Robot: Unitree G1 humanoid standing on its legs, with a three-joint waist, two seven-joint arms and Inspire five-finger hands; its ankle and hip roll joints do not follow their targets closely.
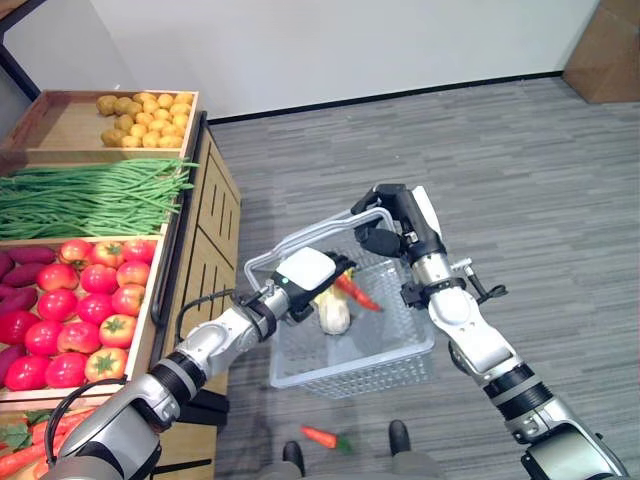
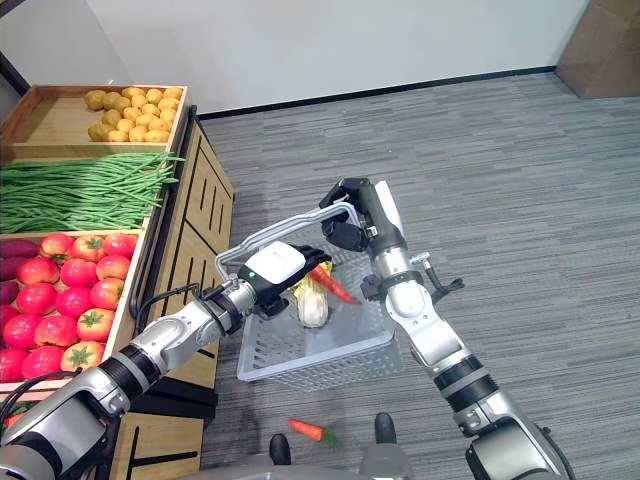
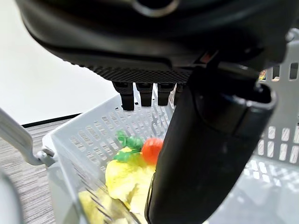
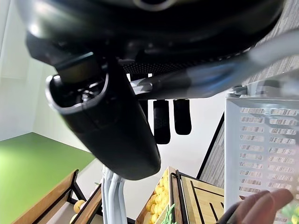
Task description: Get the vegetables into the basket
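Note:
My right hand (image 1: 395, 225) is shut on the grey handle (image 1: 300, 240) of a white plastic basket (image 1: 400, 360) and holds it up off the floor beside the stand. My left hand (image 1: 305, 272) hovers over the basket's left side, fingers straight and open. Just past its fingertips an orange carrot (image 1: 358, 293) rests at a slant on a pale yellow cabbage (image 1: 334, 315) inside the basket. In the left wrist view the carrot (image 3: 150, 149) with its green top lies on the cabbage (image 3: 126, 179), apart from the fingers (image 3: 145, 93). A second carrot (image 1: 322, 437) is down on the floor below the basket.
A wooden produce stand (image 1: 205, 250) runs along the left. It holds potatoes (image 1: 145, 118), green beans (image 1: 90, 195), tomatoes (image 1: 85, 310) and purple sweet potatoes (image 1: 20, 270), with more carrots (image 1: 20, 455) at the lower left. Grey carpet (image 1: 540, 180) spreads to the right.

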